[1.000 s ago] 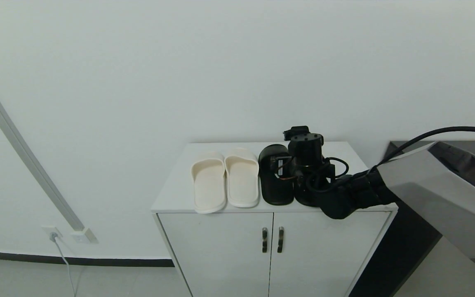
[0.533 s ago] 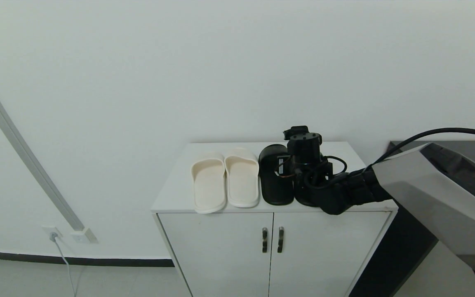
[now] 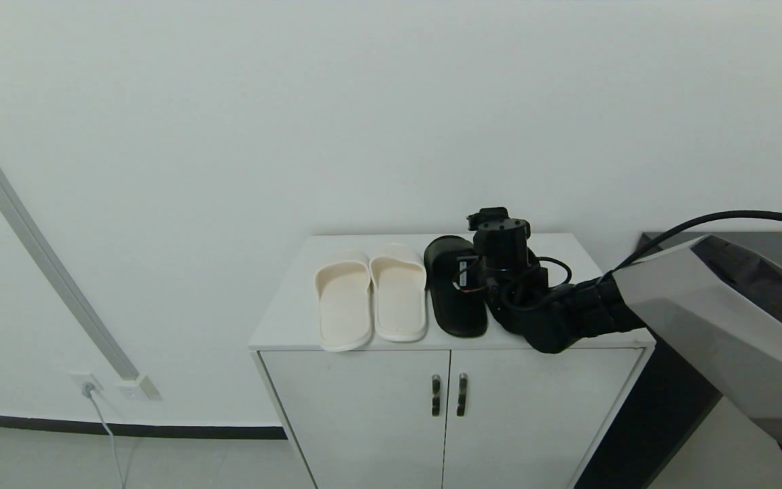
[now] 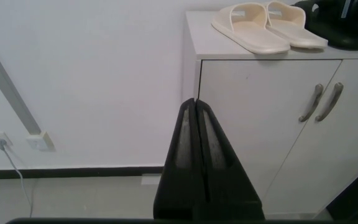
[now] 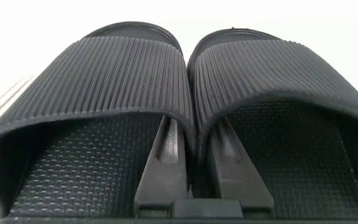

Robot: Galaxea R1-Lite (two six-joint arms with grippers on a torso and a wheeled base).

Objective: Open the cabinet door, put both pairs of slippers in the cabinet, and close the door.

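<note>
A pair of black slippers [image 3: 455, 299] lies on the right half of the white cabinet top [image 3: 282, 319], beside a pair of cream slippers [image 3: 370, 299]. My right gripper [image 5: 194, 134] is low over the black pair. One finger sits inside each slipper [image 5: 104, 81] and the touching inner walls are pinched between them. Both cabinet doors [image 3: 364, 421] are closed, handles [image 3: 436, 394] side by side at the centre. My left gripper [image 4: 195, 106] hangs shut and empty, low in front of the cabinet [image 4: 253, 118], left of the cream slippers [image 4: 269, 25].
A wall socket with a plugged cable [image 3: 85, 387] and a slanted conduit [image 3: 31, 244] are on the wall left of the cabinet. A dark table [image 3: 662, 380] stands close against the cabinet's right side. Floor is free to the left front.
The right arm has edged in over the black pair. The heel of the left black slipper has swung slightly rightward, toward its partner. Cream slippers and doors are unchanged.
</note>
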